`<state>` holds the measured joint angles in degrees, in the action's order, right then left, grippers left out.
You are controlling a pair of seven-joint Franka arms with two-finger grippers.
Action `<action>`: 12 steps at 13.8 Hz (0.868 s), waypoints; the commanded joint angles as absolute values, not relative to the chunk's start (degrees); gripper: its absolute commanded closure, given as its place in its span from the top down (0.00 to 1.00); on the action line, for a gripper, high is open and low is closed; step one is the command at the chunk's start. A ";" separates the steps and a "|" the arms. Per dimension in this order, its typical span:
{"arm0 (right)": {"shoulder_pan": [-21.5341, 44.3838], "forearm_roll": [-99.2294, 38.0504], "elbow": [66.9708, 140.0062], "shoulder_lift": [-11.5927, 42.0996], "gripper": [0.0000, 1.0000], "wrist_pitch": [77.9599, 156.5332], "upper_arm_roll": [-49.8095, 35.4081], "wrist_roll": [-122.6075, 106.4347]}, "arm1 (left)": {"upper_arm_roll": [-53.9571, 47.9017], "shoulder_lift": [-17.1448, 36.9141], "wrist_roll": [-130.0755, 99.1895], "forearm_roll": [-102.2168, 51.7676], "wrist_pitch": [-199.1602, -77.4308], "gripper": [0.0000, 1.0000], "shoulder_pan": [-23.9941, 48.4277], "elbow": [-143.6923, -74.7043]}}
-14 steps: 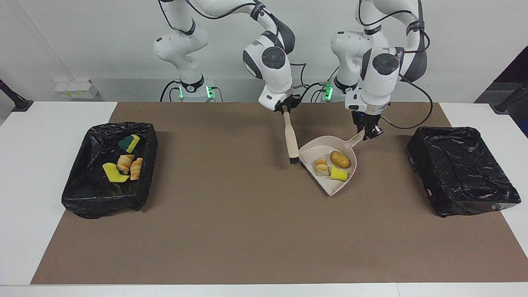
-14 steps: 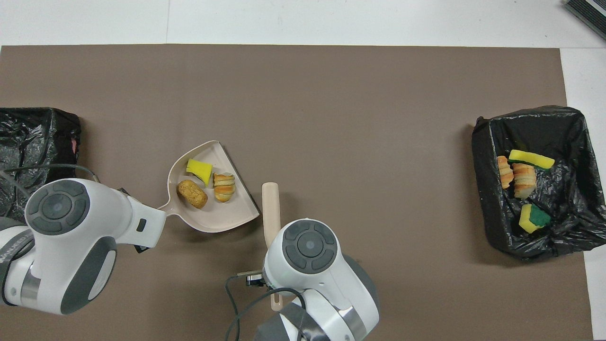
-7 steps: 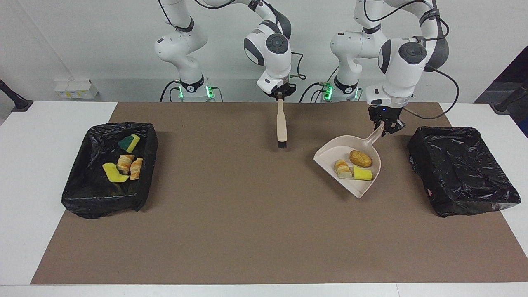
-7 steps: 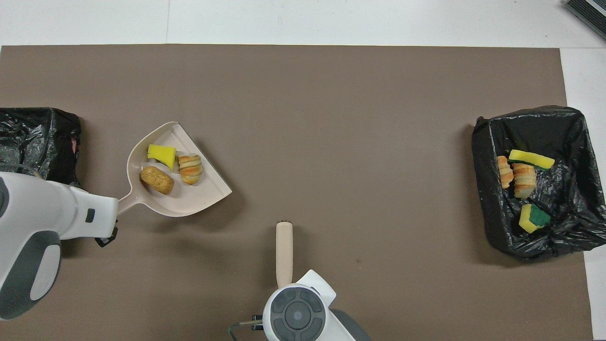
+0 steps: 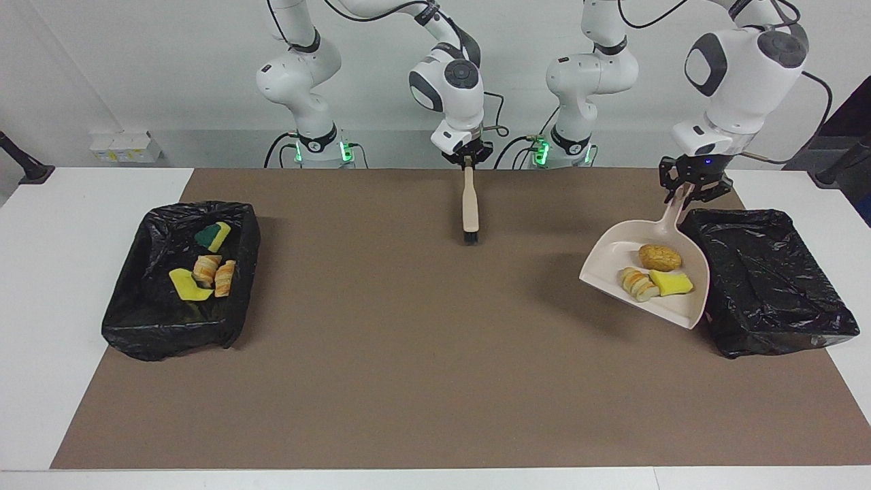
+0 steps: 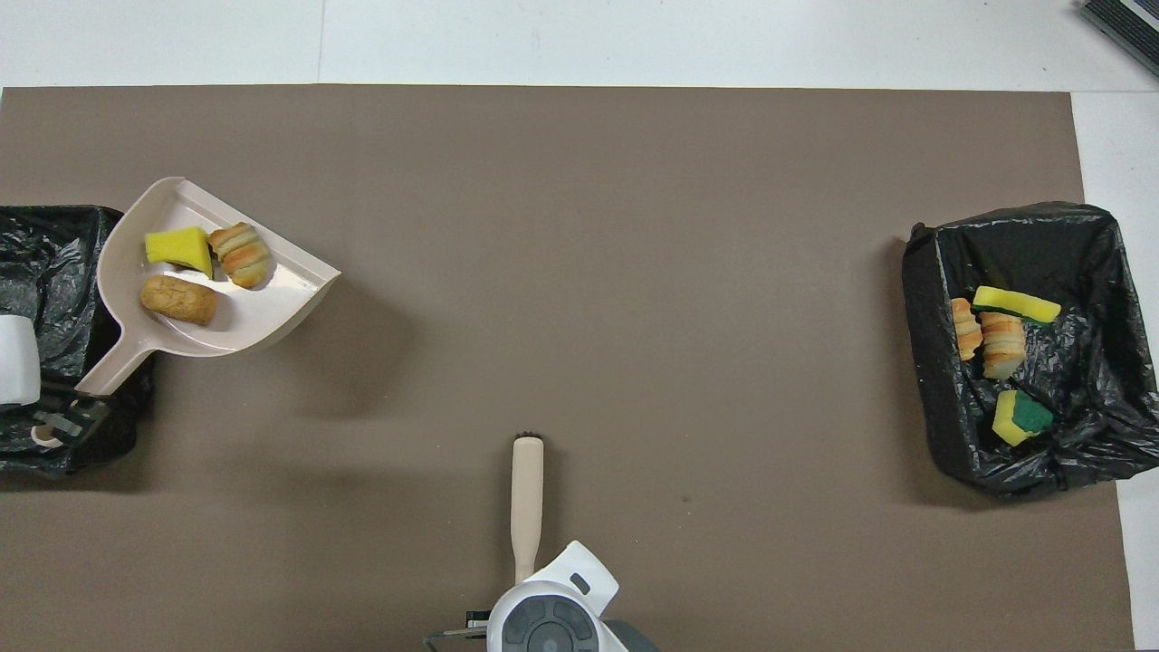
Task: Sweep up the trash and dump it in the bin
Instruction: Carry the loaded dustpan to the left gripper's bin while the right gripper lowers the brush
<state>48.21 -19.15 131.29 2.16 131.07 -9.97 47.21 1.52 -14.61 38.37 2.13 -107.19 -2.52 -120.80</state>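
A brown paper mat [image 5: 422,354] covers most of a white table [image 5: 81,224] set before a plain pale wall [image 5: 170,75].

Nearest the robots, the right gripper [image 5: 468,158] pinches the end of a beige plastic brush with black bristles [image 5: 469,207], which hangs over the mat's middle. The left gripper [image 5: 687,185] is clamped on the handle of a beige plastic dustpan [image 5: 612,253], held in the air beside a black-bagged bin [image 5: 769,286] at the left arm's end. The dustpan holds the trash: a round golden-brown bread lump [image 5: 659,257], a striped bread roll [image 5: 637,283] and a yellow sponge scrap [image 5: 670,282].

A second black-bagged bin [image 5: 156,299] at the right arm's end holds bread pieces [image 5: 214,272] and sponge scraps [image 5: 188,284].

The facing view shows both arms, cut off at the top; overhead, the left gripper [image 6: 68,421] barely shows at the frame's edge, over its bin [image 6: 45,263].
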 commanded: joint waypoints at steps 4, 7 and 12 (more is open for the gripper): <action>48.78 -18.37 130.52 3.78 0.13 131.75 -9.76 47.11 | 1.05 -14.15 36.57 1.14 -106.43 0.00 -9.13 -118.65; 48.08 -18.20 126.49 5.44 0.18 127.46 -9.58 47.11 | 1.14 -13.37 38.05 1.67 -107.13 0.00 -13.34 -117.34; 47.02 -16.79 124.81 5.98 0.27 123.93 -9.58 46.67 | 2.01 -12.22 38.32 2.11 -105.04 0.00 -16.34 -115.32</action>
